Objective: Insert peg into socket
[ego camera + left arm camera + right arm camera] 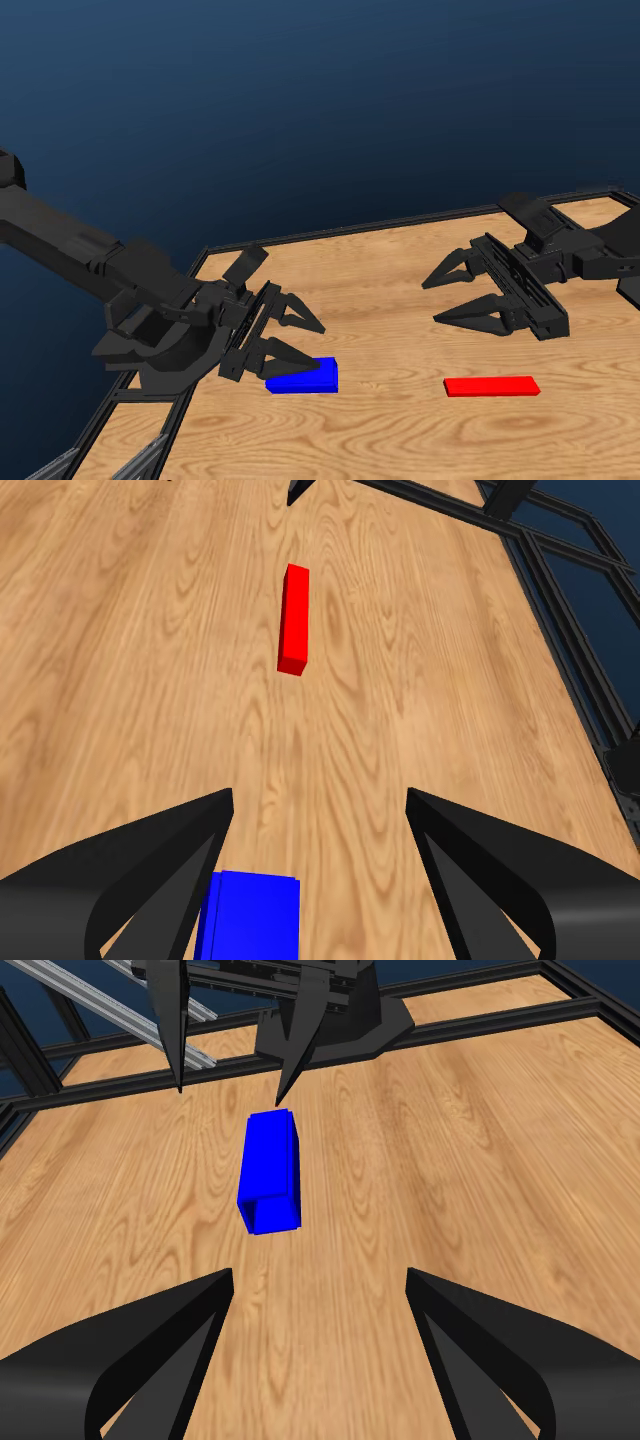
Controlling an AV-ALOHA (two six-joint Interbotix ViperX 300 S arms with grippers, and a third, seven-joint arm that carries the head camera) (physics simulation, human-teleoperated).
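The blue socket (303, 376) lies flat on the wooden table, just past the tips of my left gripper (305, 341), which hangs open above and behind it. The left wrist view shows the socket (250, 916) close to one jaw and the red peg (294, 619) farther ahead on the wood. That peg (491, 386) lies flat in front of my right gripper (449, 294), which is open and raised over the table, holding nothing. From the right wrist, the socket (270, 1171) shows its hollow end, with the left gripper (230, 1090) behind it.
A black frame (380, 226) runs along the table's far edge and left side. Bare wood (400, 330) lies between the two grippers and around both blocks.
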